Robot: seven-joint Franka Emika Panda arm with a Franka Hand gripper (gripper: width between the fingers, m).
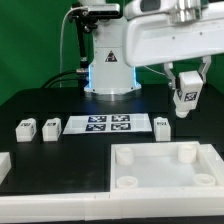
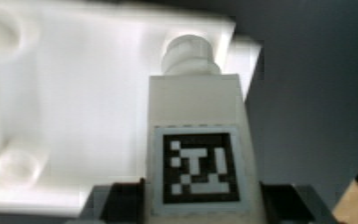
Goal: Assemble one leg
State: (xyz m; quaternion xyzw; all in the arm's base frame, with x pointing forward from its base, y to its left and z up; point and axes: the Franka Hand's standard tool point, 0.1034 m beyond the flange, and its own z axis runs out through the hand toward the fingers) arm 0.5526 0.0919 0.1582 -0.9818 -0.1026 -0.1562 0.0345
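Observation:
My gripper [image 1: 186,100] is shut on one leg [image 1: 186,96], a small white post with a marker tag, and holds it in the air above the far right part of the large white tray-like part [image 1: 160,166]. In the wrist view the leg [image 2: 197,130] stands between my dark fingers [image 2: 123,200], tag facing the camera, its round peg end pointing toward the tray part [image 2: 69,90] below. Three more legs lie on the table: two on the exterior view's left [image 1: 24,127] [image 1: 50,126], one on the right [image 1: 161,122].
The marker board [image 1: 101,124] lies flat on the black table between the loose legs. The robot base [image 1: 108,60] stands at the back. A white block [image 1: 4,163] shows at the exterior view's left edge. The tray part has round corner sockets [image 1: 187,152].

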